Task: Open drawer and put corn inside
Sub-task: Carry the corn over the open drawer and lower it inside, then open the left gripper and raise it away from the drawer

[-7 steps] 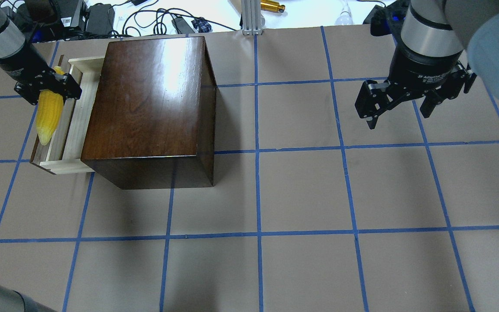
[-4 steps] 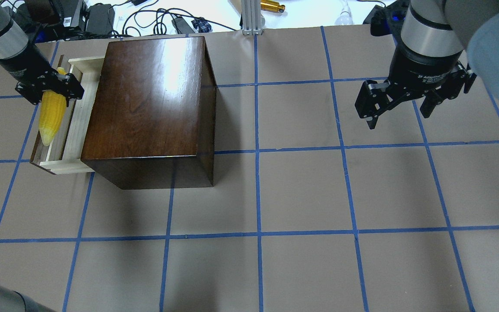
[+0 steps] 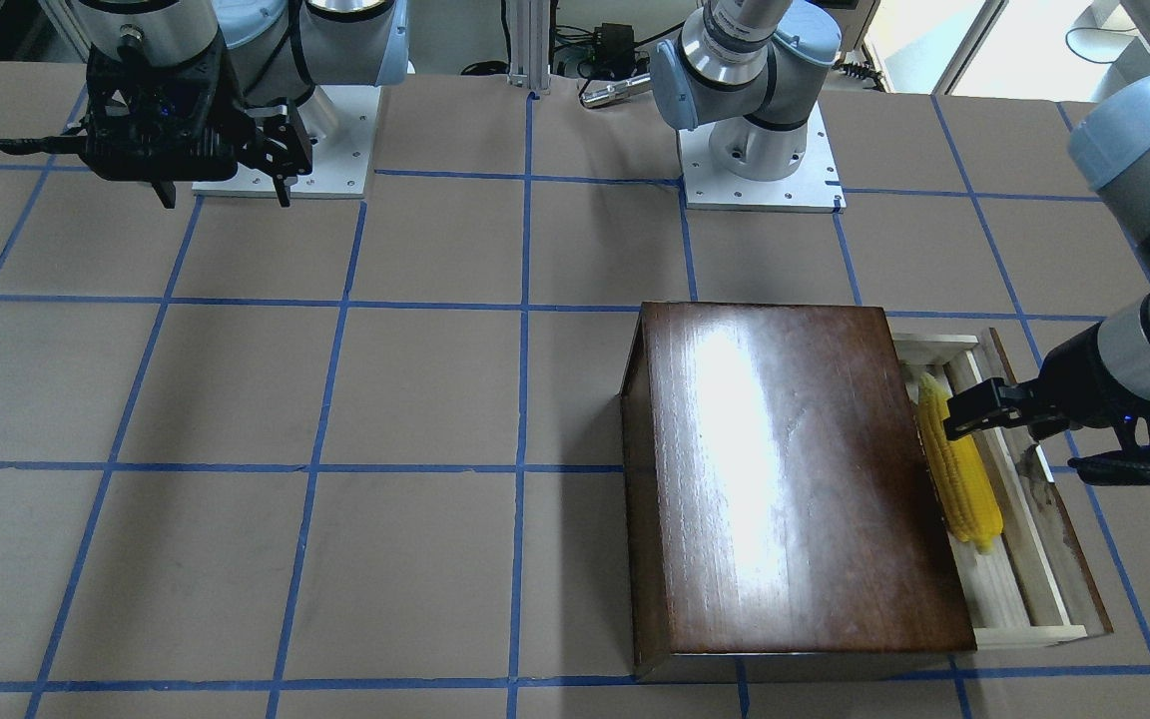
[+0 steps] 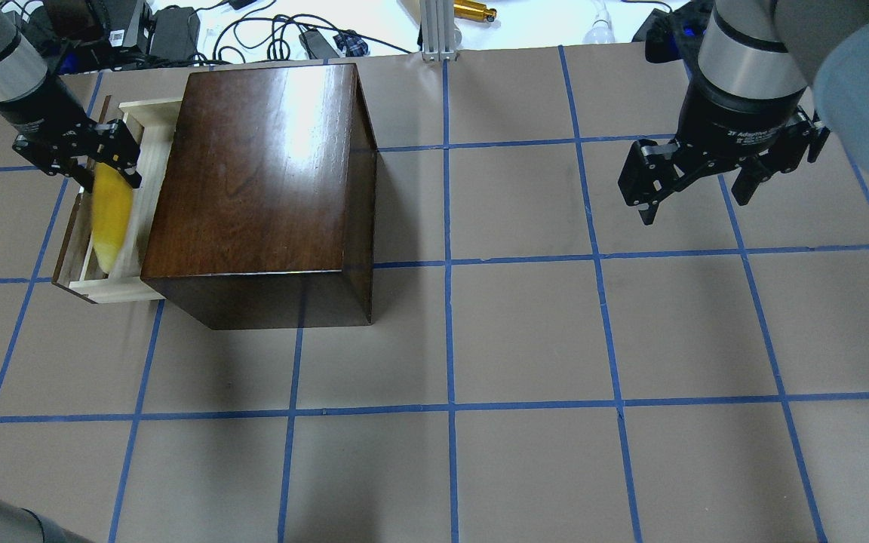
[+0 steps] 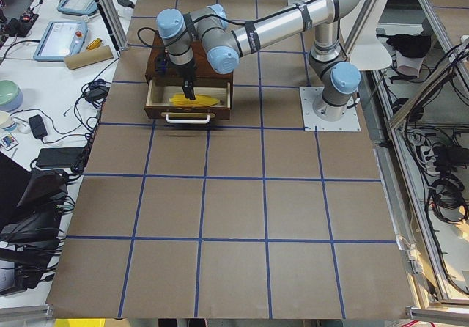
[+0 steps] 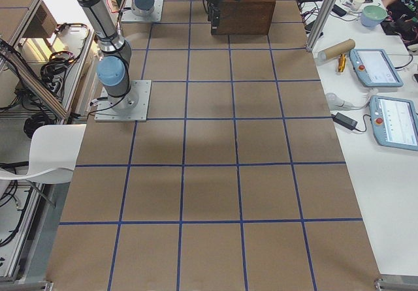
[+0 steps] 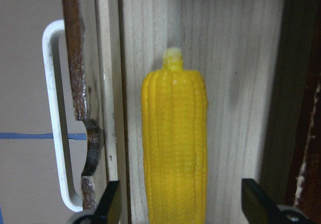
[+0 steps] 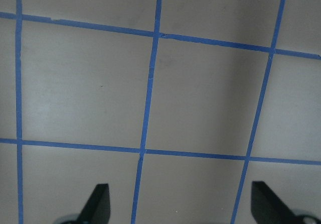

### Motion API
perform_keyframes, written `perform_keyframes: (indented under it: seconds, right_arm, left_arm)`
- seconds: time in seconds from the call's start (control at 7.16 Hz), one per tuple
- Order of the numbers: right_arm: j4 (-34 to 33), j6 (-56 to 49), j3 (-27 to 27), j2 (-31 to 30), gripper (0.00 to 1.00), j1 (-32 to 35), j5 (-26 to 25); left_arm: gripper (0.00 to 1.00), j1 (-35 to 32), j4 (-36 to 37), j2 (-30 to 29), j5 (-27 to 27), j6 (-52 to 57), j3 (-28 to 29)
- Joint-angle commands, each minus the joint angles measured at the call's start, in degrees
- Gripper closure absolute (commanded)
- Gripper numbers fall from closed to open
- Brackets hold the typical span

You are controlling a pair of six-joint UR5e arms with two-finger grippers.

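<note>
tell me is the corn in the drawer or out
In: the corn lies on the floor of the open drawer, left gripper open above it.

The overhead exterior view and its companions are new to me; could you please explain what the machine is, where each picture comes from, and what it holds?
It is a robot with two arms, each ending in two fingers. One camera looks down from behind, one faces it across the table, two watch from the table's ends, one rides each wrist. A dark wooden box stands on the table, its drawer pulled out, a yellow corn lying inside. The left gripper hangs over the corn, fingers apart, holding nothing. The right gripper is open over bare table.
</note>
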Motion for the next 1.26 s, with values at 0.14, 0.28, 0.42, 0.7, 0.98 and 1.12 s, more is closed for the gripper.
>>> perform_keyframes:
  seconds: [0.14, 0.28, 0.42, 0.7, 0.98, 1.12]
  right_arm:
    - [0.0, 0.0, 0.0, -0.05, 0.0, 0.0, 0.0]
    - [0.0, -0.09, 0.0, -0.05, 0.0, 0.0, 0.09]
    - [0.0, -0.09, 0.0, 0.04, 0.0, 0.0, 0.09]
    - [0.0, 0.0, 0.0, 0.04, 0.0, 0.0, 0.09]
    - [0.0, 0.0, 0.0, 0.04, 0.0, 0.0, 0.09]
    - [0.0, 0.0, 0.0, 0.04, 0.0, 0.0, 0.09]
  left_arm:
    - [0.0, -5.07, -5.51, 6.91, -1.43, -3.48, 1.23]
    - [0.0, -9.46, -6.74, 8.94, -0.83, -9.07, 1.84]
    - [0.0, -12.64, -7.11, 10.79, -1.0, -12.0, 2.11]
    - [0.0, -18.97, -10.87, 14.66, -0.3, -18.23, 1.59]
    - [0.0, -22.5, -11.86, 16.86, 0.32, -21.95, -0.69]
    - [0.0, -22.6, -11.85, 17.57, -0.03, -21.79, -1.31]
